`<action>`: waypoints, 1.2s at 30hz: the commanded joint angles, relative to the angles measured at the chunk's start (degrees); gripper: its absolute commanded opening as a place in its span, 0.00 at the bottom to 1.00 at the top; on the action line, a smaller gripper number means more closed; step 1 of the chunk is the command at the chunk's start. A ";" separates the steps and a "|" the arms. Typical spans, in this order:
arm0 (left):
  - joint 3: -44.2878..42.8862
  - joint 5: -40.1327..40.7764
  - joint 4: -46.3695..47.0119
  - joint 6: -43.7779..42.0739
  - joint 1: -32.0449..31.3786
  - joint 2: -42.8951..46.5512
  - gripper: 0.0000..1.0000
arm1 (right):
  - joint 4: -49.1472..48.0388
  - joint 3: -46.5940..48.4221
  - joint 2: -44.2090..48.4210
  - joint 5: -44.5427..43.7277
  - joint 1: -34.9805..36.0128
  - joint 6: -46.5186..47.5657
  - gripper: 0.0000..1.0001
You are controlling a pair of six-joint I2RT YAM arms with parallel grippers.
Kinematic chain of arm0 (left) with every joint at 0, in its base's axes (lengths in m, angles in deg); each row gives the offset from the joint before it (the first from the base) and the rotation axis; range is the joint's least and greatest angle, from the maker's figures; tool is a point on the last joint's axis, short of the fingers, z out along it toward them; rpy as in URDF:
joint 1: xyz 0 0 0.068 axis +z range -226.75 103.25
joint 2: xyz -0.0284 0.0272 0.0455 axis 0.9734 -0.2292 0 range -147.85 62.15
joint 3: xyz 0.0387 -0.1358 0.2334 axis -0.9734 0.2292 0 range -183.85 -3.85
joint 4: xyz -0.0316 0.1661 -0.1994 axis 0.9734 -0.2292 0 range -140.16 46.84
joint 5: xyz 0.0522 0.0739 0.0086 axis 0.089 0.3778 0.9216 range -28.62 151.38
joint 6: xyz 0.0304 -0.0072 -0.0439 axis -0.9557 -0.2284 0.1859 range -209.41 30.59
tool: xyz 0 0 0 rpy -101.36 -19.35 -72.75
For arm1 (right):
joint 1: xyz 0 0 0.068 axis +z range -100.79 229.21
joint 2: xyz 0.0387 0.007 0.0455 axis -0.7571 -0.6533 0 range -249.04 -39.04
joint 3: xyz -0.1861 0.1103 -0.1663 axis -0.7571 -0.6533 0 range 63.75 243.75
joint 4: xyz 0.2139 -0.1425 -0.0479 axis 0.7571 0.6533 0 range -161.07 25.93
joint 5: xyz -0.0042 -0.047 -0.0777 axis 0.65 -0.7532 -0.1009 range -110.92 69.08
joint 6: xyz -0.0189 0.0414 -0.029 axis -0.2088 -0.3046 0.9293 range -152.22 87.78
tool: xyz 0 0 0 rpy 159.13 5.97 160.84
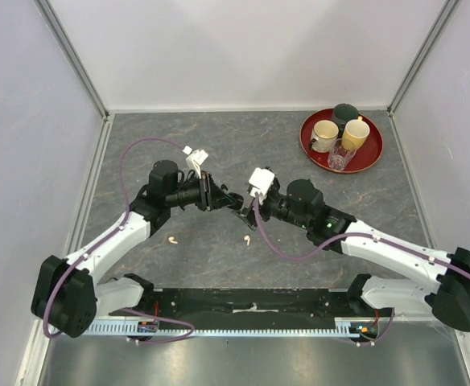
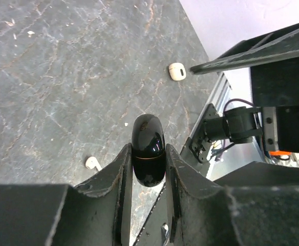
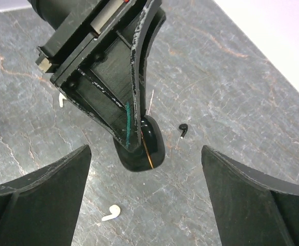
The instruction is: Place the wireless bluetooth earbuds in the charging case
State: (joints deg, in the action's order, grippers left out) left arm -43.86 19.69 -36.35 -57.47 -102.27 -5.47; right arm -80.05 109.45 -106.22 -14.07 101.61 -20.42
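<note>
**Holding the charging case in the left claw, right claw wide open**

Starting on the left of the overhead view: the left arm (image 1: 114, 237) reaches in toward the middle of the grey marbled table (image 1: 138, 137). One cream-white earbud (image 1: 172, 239) lies on the table just on the near side of that arm, not touched by anything.

The left gripper (image 2: 148, 148) is clamped on the charging case (image 2: 148, 138), a glossy black rounded thing with a thin line around it. Both fingers press its sides and the top half pokes out past the fingertips. The case is hanging well above the table.

A bit further right, the second cream-white earbud (image 1: 249, 239) sits on the table near both claws. On the right wrist cam, one black earbud (image 3: 183, 129) lies on the table just beside the case, apart from it.

The right gripper (image 3: 147, 197) faces the case with its fingers (image 3: 42, 195) spread far apart. The case is in the gap between them, clear of both, so it's gripping nothing.

Way over at the far right corner there's a red tray (image 1: 369, 157) with some cups and a glass on it.
</note>
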 commanded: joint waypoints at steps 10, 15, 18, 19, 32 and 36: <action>2.64 15.86 2.41 -12.60 -0.23 16.27 0.02 | 0.09 0.97 8.21 -15.56 -3.61 -35.41 0.98; 8.36 13.13 12.41 -17.53 -0.23 22.43 0.02 | -2.43 2.65 5.57 -4.68 -10.21 -56.05 0.98; 11.87 12.34 16.99 -17.88 -0.23 25.51 0.02 | -8.67 1.25 5.04 1.40 -12.32 -66.58 0.98; 13.89 11.29 20.49 -17.97 -0.23 26.73 0.02 | -8.87 1.50 4.60 1.93 -12.50 -68.81 0.97; 17.51 8.47 29.31 -19.29 -0.23 28.06 0.02 | -17.83 0.54 -6.56 19.25 -12.59 -94.31 0.98; 17.42 8.65 29.05 -19.81 -0.23 27.54 0.02 | -21.08 -0.51 -6.56 19.16 -12.15 -96.25 0.96</action>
State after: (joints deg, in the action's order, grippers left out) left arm -26.11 29.18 -11.13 -74.17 -102.33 22.18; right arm -94.67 109.27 -113.23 2.43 89.09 -111.37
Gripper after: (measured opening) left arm 0.326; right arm 0.974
